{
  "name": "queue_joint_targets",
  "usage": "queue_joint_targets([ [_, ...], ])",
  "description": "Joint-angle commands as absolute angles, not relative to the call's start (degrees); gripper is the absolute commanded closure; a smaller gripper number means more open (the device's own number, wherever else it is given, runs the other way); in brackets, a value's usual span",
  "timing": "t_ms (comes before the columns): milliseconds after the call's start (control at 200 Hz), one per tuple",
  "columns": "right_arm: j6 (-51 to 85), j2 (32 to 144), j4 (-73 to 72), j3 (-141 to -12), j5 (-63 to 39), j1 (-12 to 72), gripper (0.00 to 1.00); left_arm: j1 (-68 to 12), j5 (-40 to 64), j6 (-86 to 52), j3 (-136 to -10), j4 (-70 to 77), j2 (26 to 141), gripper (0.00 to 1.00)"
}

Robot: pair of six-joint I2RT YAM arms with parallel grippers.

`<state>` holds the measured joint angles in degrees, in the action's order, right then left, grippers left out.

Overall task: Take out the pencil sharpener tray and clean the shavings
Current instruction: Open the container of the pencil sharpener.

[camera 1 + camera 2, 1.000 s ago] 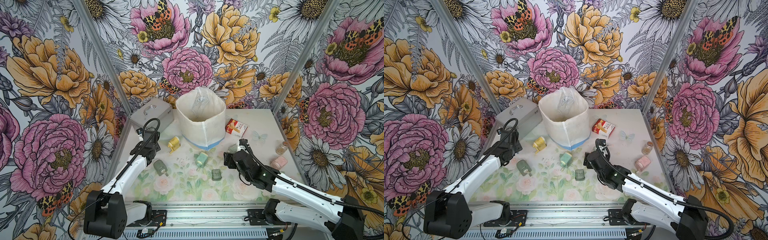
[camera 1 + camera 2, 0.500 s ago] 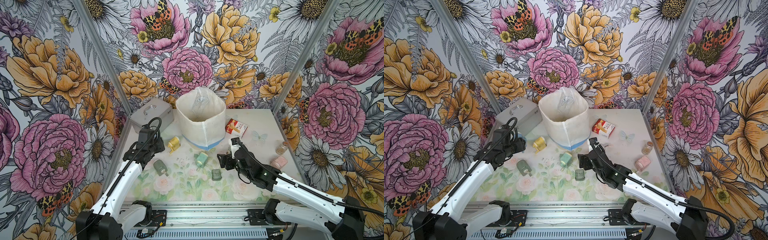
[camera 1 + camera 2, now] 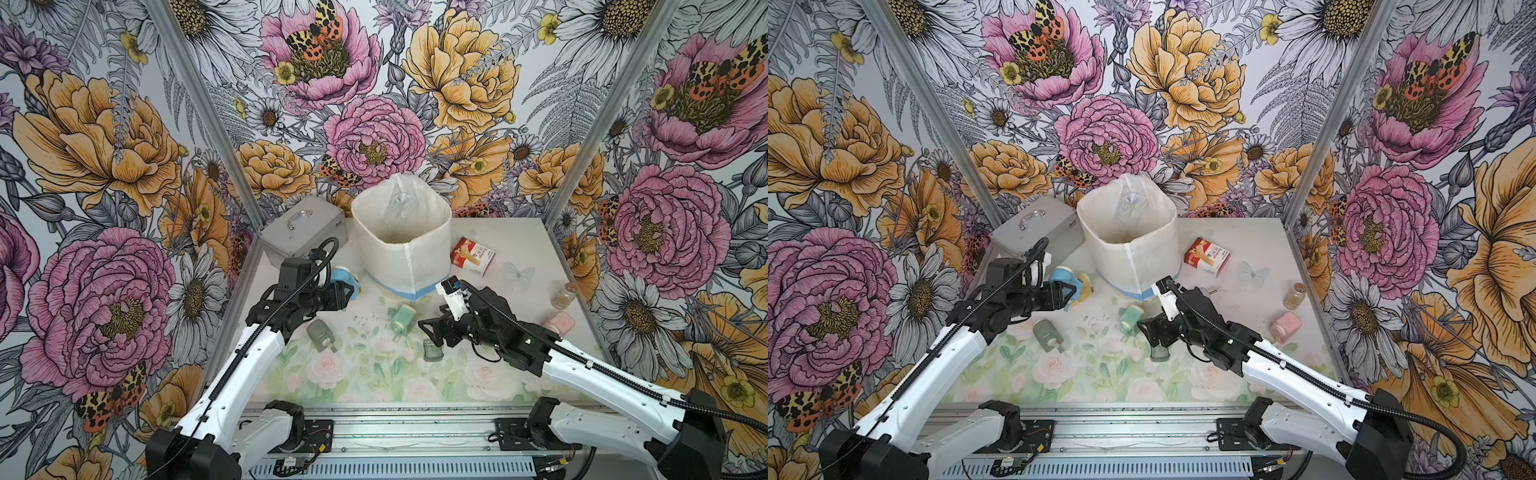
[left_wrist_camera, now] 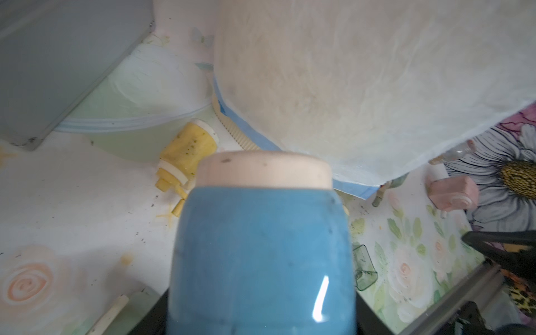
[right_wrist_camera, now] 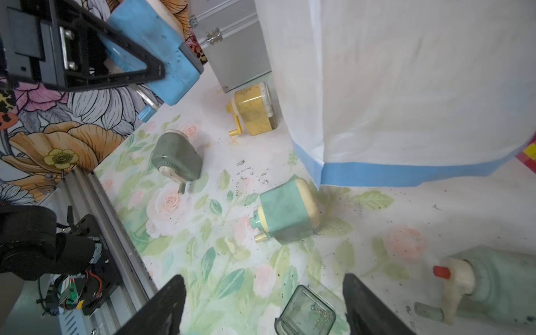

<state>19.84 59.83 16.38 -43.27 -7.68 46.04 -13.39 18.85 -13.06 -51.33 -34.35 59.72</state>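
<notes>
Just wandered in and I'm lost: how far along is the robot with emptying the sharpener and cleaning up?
Done: a green tray lies out on the mat. In hand: the left hand grips the blue sharpener; the right hand is open by that tray. Left: the shavings lie scattered on the mat, not yet cleaned up.

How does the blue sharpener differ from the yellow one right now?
The blue sharpener is clamped in the left gripper; the yellow sharpener is ungripped. Blue hangs above the table; yellow lies on it, beside the white bin. Both have a cream end and a crank.
</notes>
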Motion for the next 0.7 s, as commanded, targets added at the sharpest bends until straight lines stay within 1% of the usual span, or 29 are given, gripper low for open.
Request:
queue_joint_targets([
  [0,17.2,60.3,14.9,-46.2,-14.7,45.8,0.14,-14.0,29.0,-11.6,-51.5,-31.0,58.8,1.00],
  [40,16.9,60.4,14.9,-46.5,-16.7,43.9,0.14,-14.4,30.5,-11.5,-51.5,-30.9,58.9,1.00],
  [150,15.7,60.2,15.0,-47.0,-23.2,43.0,0.14,-16.1,33.6,-11.0,-51.5,-30.5,58.7,1.00],
  [265,15.0,59.4,15.0,-46.9,-28.2,42.0,0.14,-19.5,35.3,-9.8,-51.5,-30.3,58.3,1.00],
  [560,14.9,58.6,16.0,-47.5,-35.8,40.6,0.15,-28.6,37.8,-5.2,-50.7,-30.3,56.5,1.00],
  [691,14.8,56.7,17.8,-47.9,-39.5,39.9,0.15,-34.1,36.2,-2.1,-49.1,-31.0,54.3,1.00],
])
